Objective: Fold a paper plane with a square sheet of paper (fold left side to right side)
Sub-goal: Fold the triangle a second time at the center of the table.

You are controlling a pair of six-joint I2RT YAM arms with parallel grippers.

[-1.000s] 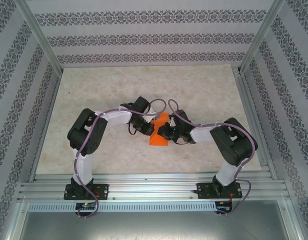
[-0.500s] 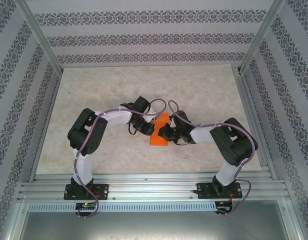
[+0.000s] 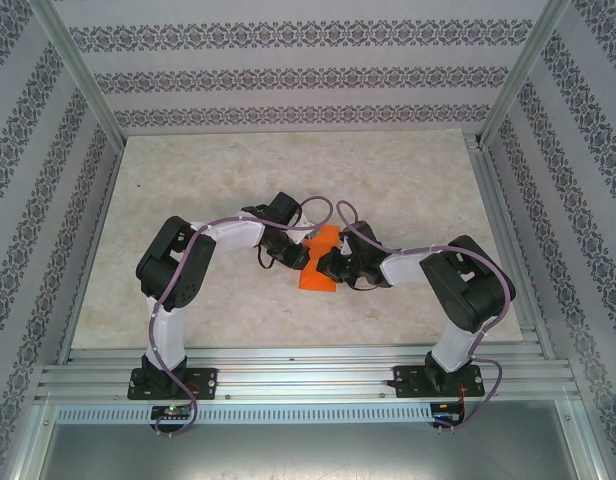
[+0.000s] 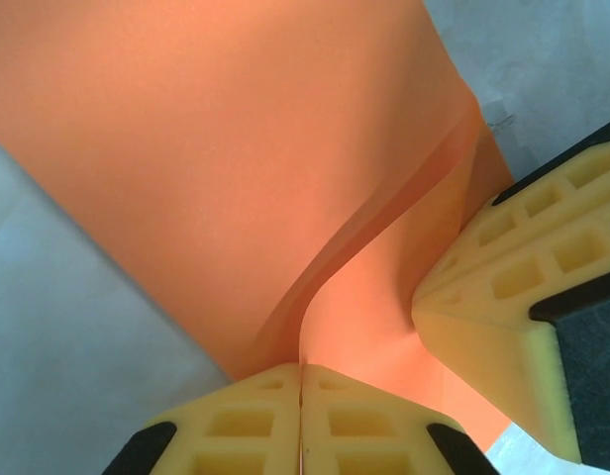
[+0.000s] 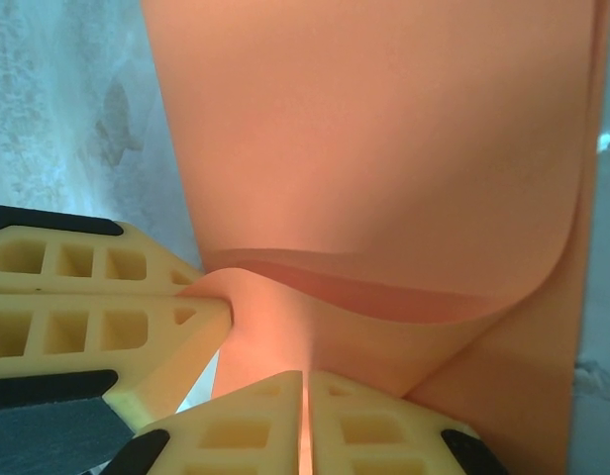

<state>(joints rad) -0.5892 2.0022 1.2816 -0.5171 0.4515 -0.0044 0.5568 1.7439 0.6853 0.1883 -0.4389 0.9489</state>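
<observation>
Left wrist view: we see the left jaws clamped on a raised edge of the square sheet of paper; the right jaws, just beside them, are slightly open. The orange sheet bows between them at the middle of the table.
</observation>
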